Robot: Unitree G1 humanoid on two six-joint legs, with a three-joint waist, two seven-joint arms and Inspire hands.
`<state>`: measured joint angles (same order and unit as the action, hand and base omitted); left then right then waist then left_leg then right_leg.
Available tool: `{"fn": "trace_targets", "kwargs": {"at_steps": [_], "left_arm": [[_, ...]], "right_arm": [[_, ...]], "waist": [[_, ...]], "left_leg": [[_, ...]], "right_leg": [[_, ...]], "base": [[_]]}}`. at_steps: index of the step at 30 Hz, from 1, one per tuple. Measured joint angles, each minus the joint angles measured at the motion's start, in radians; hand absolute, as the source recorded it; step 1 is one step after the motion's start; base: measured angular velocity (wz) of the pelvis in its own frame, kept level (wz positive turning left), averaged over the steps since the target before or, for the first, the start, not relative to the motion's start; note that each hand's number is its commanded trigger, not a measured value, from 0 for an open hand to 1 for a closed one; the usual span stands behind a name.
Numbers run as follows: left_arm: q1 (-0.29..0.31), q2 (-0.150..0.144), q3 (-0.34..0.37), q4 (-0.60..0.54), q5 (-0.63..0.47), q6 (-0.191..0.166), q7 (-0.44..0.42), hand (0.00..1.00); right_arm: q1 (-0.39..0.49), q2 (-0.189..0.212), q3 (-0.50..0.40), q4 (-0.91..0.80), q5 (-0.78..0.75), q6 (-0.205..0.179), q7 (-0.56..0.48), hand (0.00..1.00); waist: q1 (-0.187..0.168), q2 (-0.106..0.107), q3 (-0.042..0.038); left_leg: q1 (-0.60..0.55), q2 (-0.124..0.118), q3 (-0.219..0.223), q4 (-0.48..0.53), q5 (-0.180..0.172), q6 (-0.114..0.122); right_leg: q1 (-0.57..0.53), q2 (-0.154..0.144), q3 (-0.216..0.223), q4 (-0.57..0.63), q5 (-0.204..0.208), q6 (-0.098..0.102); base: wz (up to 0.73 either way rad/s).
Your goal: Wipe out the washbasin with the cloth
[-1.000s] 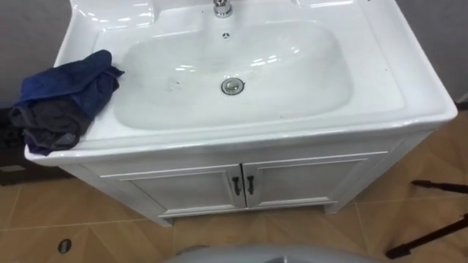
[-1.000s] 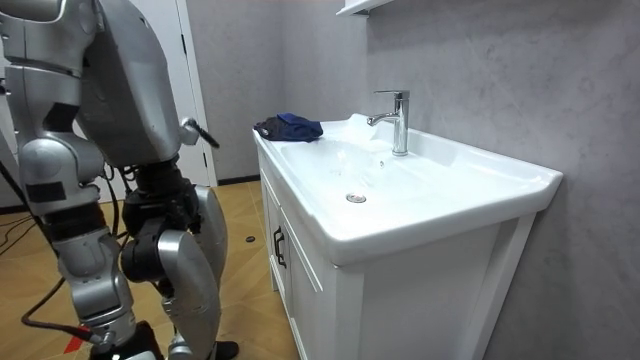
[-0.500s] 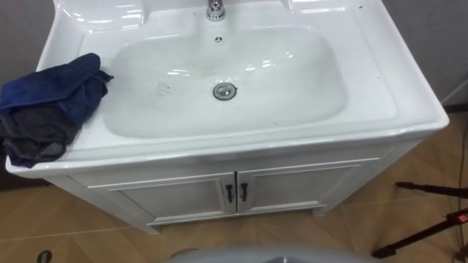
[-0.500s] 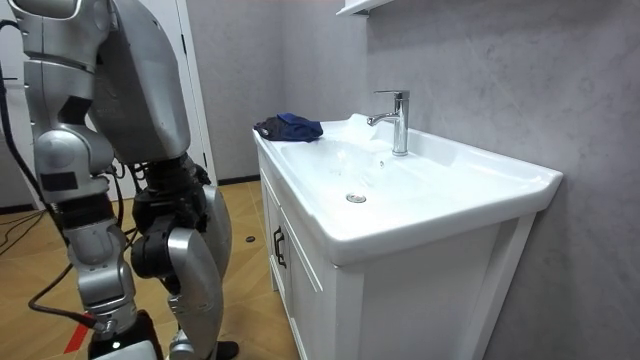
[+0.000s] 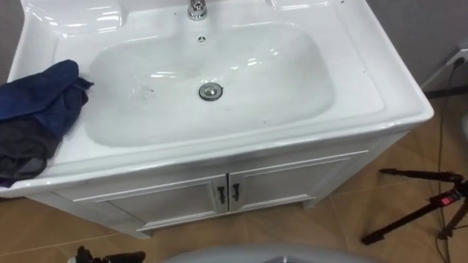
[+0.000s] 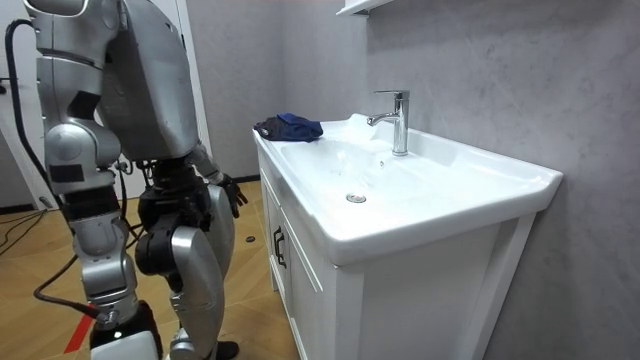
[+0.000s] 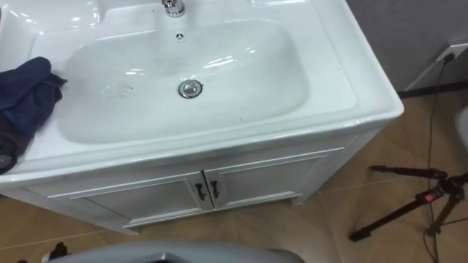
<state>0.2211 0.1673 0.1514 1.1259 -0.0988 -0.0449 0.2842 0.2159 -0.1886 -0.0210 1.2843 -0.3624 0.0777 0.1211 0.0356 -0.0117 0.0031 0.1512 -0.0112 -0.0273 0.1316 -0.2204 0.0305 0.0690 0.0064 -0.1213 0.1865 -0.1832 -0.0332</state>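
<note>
In front of me, the basin tops a white cabinet, with the blue cloth bunched on its left rim. My left robot hand hangs loose-fingered by my hip, holding nothing. Of my right robot hand, low beside me, I cannot tell the state.

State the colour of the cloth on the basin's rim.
The crumpled cloth is dark blue over dark grey; left eye view.
</note>
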Motion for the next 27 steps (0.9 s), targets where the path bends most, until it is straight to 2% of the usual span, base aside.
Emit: {"fn": "trace_targets", "kwargs": {"at_steps": [10,19,27], "left_arm": [[0.002,-0.006,-0.013,0.004,0.051,0.043,-0.033,0.00],[0.010,-0.019,-0.038,0.004,0.072,0.087,-0.092,0.00],[-0.012,-0.020,-0.060,0.004,0.072,0.092,-0.155,0.00]], "right_arm": [[0.000,0.033,0.000,0.001,-0.042,0.026,0.001,0.00],[-0.019,0.036,0.000,0.004,-0.042,0.055,0.008,0.00],[-0.040,0.037,0.012,0.004,-0.042,0.056,0.013,0.00]], "waist": [[-0.015,-0.011,-0.0006],[-0.024,-0.009,-0.0010],[-0.033,-0.009,-0.0005]], "left_leg": [[0.003,0.000,0.000,-0.003,-0.003,0.004],[0.006,0.003,0.012,-0.001,-0.003,0.004],[0.011,0.004,0.024,-0.001,-0.003,0.004]], "right_leg": [[-0.002,0.003,0.013,-0.001,-0.002,0.003],[0.002,0.008,0.025,0.001,0.003,0.003],[0.001,0.009,0.036,0.002,0.003,0.003]], "base": [[-0.02],[0.00],[-0.05]]}}
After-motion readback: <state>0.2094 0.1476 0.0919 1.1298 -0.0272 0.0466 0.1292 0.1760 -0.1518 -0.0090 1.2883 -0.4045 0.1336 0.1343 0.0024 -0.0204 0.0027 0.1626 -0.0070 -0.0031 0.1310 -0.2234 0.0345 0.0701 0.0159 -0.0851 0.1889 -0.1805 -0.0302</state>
